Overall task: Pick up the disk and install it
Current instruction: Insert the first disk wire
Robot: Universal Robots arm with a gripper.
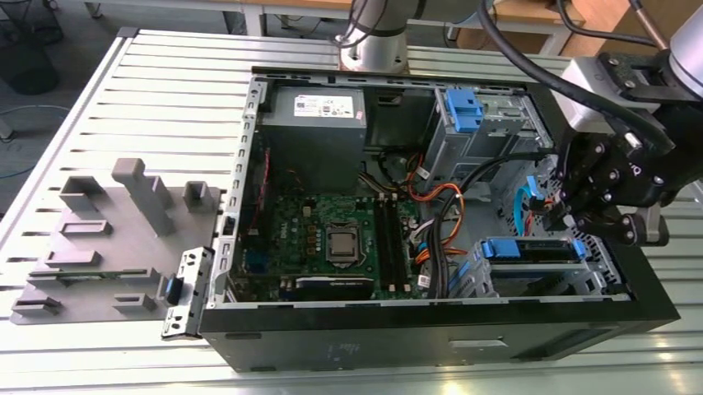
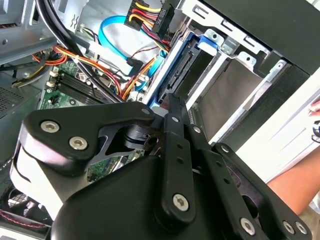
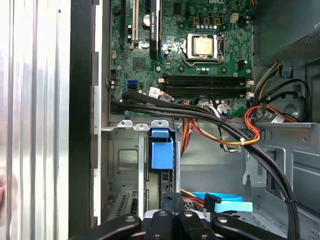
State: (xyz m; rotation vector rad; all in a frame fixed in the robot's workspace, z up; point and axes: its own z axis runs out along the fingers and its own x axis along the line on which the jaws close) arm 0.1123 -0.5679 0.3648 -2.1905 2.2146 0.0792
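The disk (image 1: 529, 250) sits in the lower drive cage (image 1: 598, 276) of the open computer case, at the exterior view's right, its blue bracket facing up. In the first wrist view the disk's (image 3: 161, 154) blue tab stands on edge in a cage slot. In the second wrist view the disk (image 2: 186, 70) shows as a dark slab with a blue rim between metal cage walls. My black gripper (image 1: 588, 216) hangs over the cage. Its fingers (image 3: 166, 198) are shut, the tips (image 2: 172, 102) right at the disk's end. I cannot tell whether they touch it.
A second blue bracket (image 1: 463, 109) sits in the upper cage. Black, orange and blue cables (image 3: 235, 135) run between the motherboard (image 1: 329, 239) and the cages. A grey fixture (image 1: 110, 239) lies on the slatted table (image 1: 165, 90) at the exterior view's left. A person's arm (image 2: 300, 185) is close by the case.
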